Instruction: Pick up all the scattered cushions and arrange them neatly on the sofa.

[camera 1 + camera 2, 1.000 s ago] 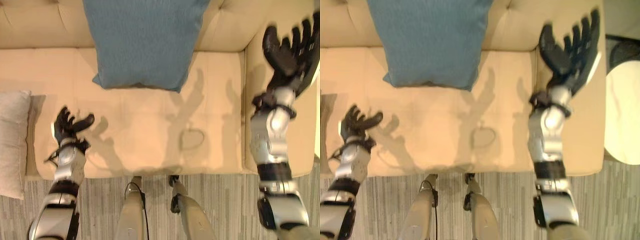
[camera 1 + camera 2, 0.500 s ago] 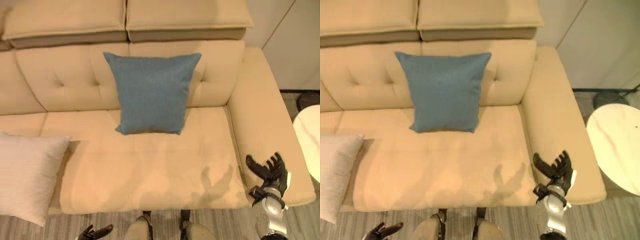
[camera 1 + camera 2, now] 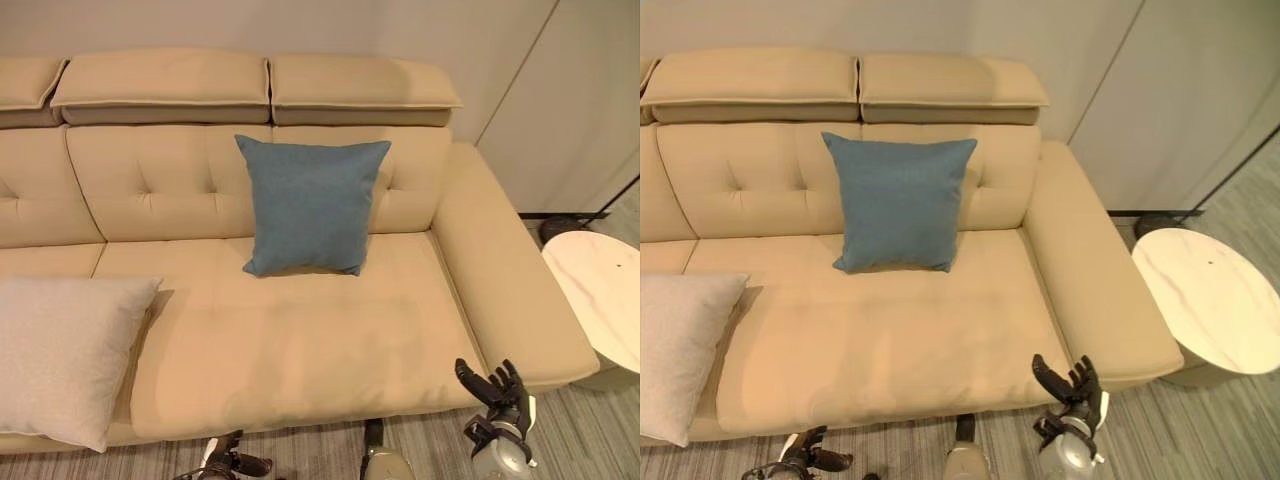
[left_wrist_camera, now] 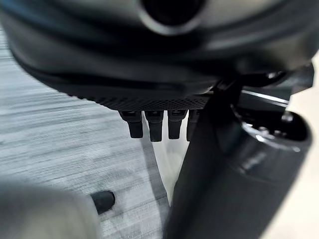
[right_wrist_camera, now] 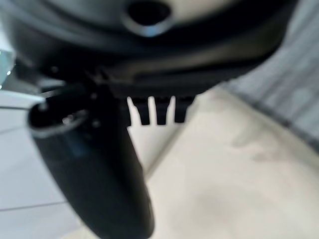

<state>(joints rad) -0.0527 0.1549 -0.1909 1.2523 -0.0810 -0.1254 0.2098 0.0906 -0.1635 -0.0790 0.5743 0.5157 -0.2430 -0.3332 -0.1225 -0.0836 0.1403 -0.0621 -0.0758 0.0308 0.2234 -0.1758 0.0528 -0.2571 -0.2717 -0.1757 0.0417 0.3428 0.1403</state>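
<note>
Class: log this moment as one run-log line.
blue cushion: upright against sofa backrest | pale cushion: on seat | left hand: open | right hand: open

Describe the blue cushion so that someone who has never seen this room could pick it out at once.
Start at the beige sofa against the wall. The blue cushion stands upright on its seat, leaning against the tufted backrest, near the right armrest. It is square and teal blue, unlike the pale grey cushion lying flat at the seat's left end.
</note>
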